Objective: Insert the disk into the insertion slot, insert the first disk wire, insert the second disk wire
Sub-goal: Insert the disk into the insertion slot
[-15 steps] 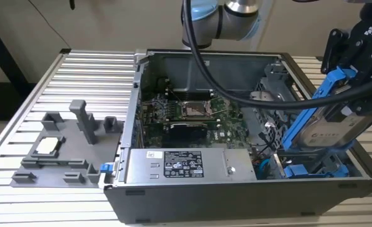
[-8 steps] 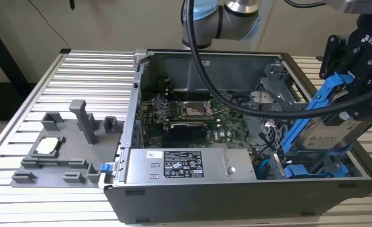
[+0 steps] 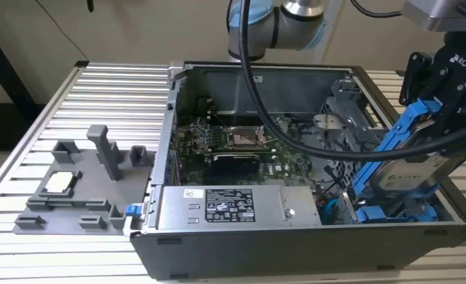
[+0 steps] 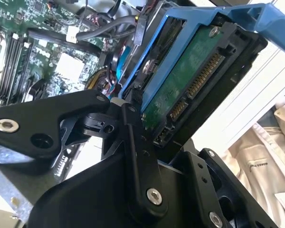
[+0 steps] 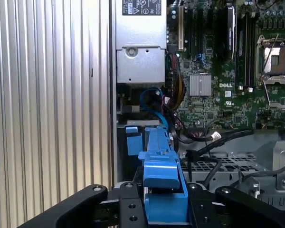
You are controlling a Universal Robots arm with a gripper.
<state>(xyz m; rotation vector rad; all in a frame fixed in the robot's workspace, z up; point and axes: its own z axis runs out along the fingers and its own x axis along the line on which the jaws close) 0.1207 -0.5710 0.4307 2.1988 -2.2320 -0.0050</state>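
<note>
Pincer (image 3: 431, 131) pinches the disk (image 3: 402, 177) by its blue carrier, tilted, with its lower end at the drive cage (image 3: 339, 168) at the exterior view's right of the open computer case (image 3: 296, 245). Farther inside the case sit the silver power-supply box (image 3: 233, 207) and the green motherboard (image 3: 241, 148).

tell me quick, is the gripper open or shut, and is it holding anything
Gripper: shut on the disk, clamped on its blue carrier frame; the disk hangs tilted over the computer case.
</note>
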